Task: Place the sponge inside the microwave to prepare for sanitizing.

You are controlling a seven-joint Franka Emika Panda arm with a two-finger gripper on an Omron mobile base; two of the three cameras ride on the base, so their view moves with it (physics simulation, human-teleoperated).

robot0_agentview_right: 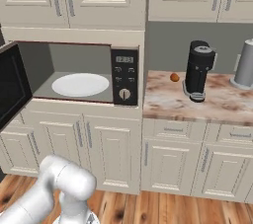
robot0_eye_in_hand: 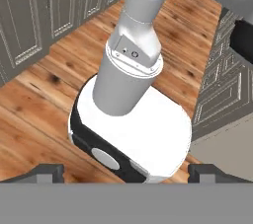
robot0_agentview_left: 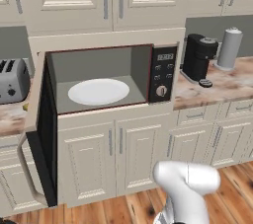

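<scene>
Microwave (robot0_agentview_left: 104,77) door open, plate (robot0_agentview_left: 98,91) bare. My gripper (robot0_eye_in_hand: 126,172) released, empty. Next: find and grasp the sponge.

Both base cameras are facing the open microwave (robot0_agentview_left: 106,77) (robot0_agentview_right: 79,72) from either side at middle distance, while the hand camera is looking down at the floor (robot0_eye_in_hand: 34,114).

Kitchen: microwave (robot0_agentview_left: 104,77), cabinets (robot0_agentview_left: 113,156), countertop (robot0_agentview_right: 217,102)
</scene>
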